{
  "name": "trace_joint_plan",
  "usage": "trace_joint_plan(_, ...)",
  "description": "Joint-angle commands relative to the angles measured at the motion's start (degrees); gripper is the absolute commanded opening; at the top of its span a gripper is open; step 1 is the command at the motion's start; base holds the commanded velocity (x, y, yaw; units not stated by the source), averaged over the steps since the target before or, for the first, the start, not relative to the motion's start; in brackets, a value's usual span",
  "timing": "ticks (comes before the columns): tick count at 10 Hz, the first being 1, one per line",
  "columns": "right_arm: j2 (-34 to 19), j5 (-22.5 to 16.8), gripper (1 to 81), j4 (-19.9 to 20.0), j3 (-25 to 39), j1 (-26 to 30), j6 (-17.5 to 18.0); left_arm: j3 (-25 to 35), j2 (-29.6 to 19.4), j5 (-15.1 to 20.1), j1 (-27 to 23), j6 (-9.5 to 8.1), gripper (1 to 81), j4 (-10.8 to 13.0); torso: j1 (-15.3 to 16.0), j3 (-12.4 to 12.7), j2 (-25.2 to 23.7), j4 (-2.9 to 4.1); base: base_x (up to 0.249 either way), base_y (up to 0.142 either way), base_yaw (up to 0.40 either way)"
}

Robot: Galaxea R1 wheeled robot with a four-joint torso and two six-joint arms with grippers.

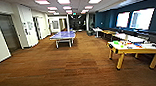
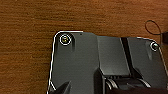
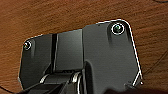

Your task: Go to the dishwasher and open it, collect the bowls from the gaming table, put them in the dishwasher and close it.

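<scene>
One gaming table (image 1: 134, 49), white top and yellow edge on yellow legs, sits at about three o'clock in the head view. On it there's one lime-green bowl (image 1: 116, 42) near its far left end, and a smaller green spot (image 1: 122, 46) just beside it that may be the second bowl — too blurred to call. Other small colourful bits are scattered along the top, uncounted. One blue ping-pong table (image 1: 63, 35) stands at twelve o'clock, well apart, further down the room. More tables (image 1: 107, 32) line the dark blue wall (image 1: 105, 18) at one to two o'clock, under bright windows (image 1: 142, 18).

Brown wood-look floor (image 1: 70, 68) runs the whole length, white walls and doors at nine to ten o'clock, ceiling panels lit overhead.

Both wrist views look down at that same brown floor past the robot's own dark plate. Pincers: cannot tell whether spread or pressed together on either arm, and nothing is seen held.
</scene>
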Motion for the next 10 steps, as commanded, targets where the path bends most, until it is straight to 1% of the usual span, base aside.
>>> trace_joint_plan(1, 0.2, -2.5, 81.1, -0.4, 0.3, 3.4, -0.1, -0.2, -0.2, 2.4, -3.1, 0.3, 81.1, -0.1, 0.0, 0.0, 0.0, 0.0, 0.214, 0.0, 0.0)
trace_joint_plan(9, 0.2, -2.5, 81.1, -0.4, 0.1, 3.4, -0.1, -0.2, 0.2, 2.4, -3.1, 0.3, 81.1, -0.1, 0.0, 0.0, 0.0, 0.0, 0.2, 0.0, 0.0)
trace_joint_plan(10, 0.2, -2.6, 81.1, -0.4, 0.0, 3.4, -0.1, -0.2, 0.4, 2.4, -3.1, 0.3, 81.1, -0.1, 0.0, 0.0, 0.0, 0.0, 0.19, -0.075, 0.0)
